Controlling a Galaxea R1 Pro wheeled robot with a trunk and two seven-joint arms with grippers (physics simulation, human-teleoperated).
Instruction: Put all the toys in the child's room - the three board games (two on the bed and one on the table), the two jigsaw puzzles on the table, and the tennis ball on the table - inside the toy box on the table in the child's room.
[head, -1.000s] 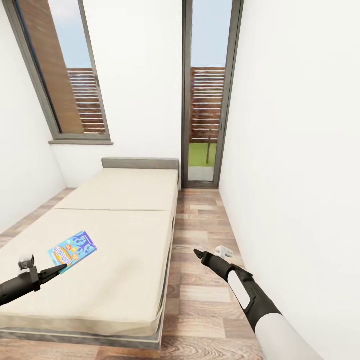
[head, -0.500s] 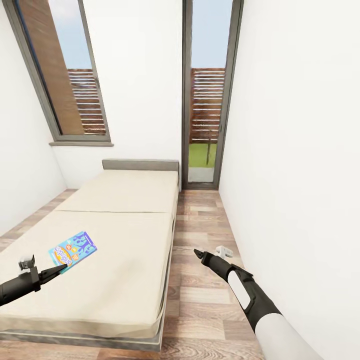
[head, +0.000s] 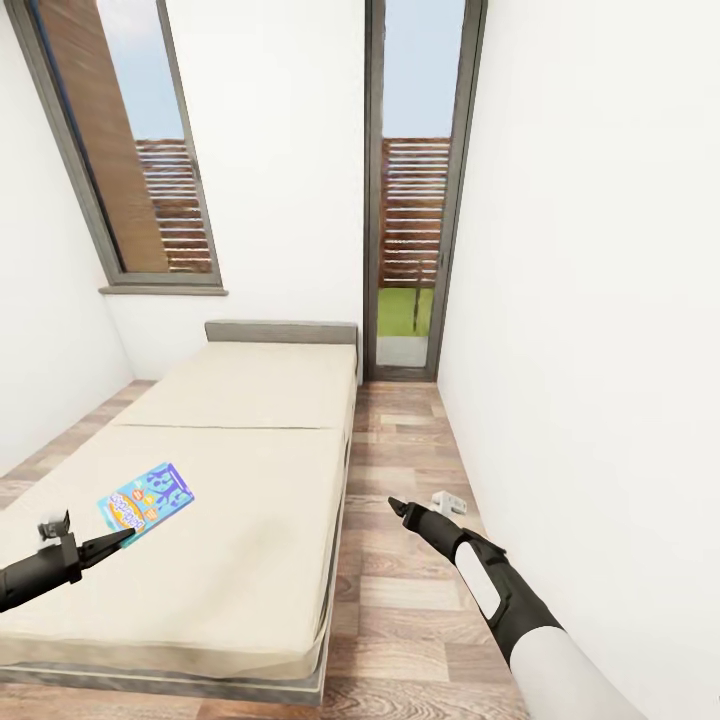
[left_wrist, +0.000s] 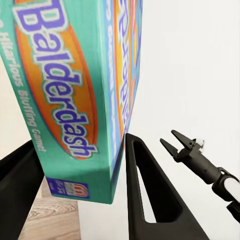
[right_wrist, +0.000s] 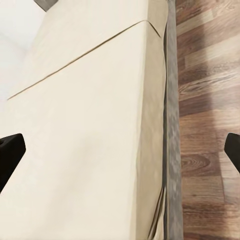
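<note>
Bed (head: 240, 440): cream cover and grey headboard, reaching from under my left arm toward the far white wall; its long right side and grey base edge show in my right wrist view
Board game (head: 146, 499): small blue printed box — the one task thing I see — its corner caught at the tips of my left gripper over the near left part of the cover; whether the rest lies on the cover I cannot tell; my left wrist view shows it close up (left_wrist: 80, 90), teal side lettered "Balderdash", standing between my two dark fingers
Left gripper (head: 122, 540): pinching the corner of the board game, one finger (left_wrist: 150, 195) against each face
Right gripper (head: 394, 507): out over the wood-plank floor (head: 400, 620) beside the bed, fingertips at the two far edges of my wrist view and nothing between them — spread wide; also seen from my left wrist (left_wrist: 170, 141)
Window (head: 140, 150): grey-framed, on the far left wall
Glass door (head: 412, 190): narrow, grey-framed, past the head of the bed
</note>
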